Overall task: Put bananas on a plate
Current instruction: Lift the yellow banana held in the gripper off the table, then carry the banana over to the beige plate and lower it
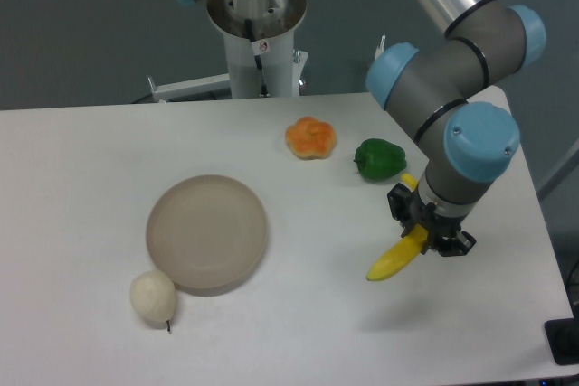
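A bright yellow banana [393, 260] hangs tilted above the table on the right, its lower tip pointing down-left. My gripper [427, 234] is shut on the banana's middle, under the grey and blue wrist. The round beige-grey plate [207, 231] lies flat on the white table to the left, well apart from the banana, with nothing on it.
An orange lumpy fruit [310, 137] and a green bell pepper [380, 158] sit behind the gripper. A small white pear-like fruit [152, 296] touches the plate's front-left rim. The robot base column [258, 33] stands at the table's back edge.
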Controlling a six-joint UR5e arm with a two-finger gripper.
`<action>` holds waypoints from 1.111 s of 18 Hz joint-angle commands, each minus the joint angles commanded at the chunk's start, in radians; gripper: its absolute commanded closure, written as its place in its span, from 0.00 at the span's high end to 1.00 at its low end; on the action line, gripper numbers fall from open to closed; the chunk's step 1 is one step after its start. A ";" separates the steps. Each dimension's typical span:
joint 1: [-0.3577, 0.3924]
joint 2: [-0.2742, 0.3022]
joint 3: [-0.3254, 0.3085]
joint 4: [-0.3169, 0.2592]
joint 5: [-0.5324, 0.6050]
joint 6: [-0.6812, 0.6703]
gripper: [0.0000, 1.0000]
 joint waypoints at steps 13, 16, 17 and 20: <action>-0.357 0.086 -0.232 0.015 0.078 -0.208 0.00; -0.423 0.039 -0.232 0.017 0.155 -0.230 0.00; -0.427 0.029 -0.232 0.017 0.156 -0.235 0.00; -0.440 -0.007 -0.223 0.023 0.155 -0.273 0.00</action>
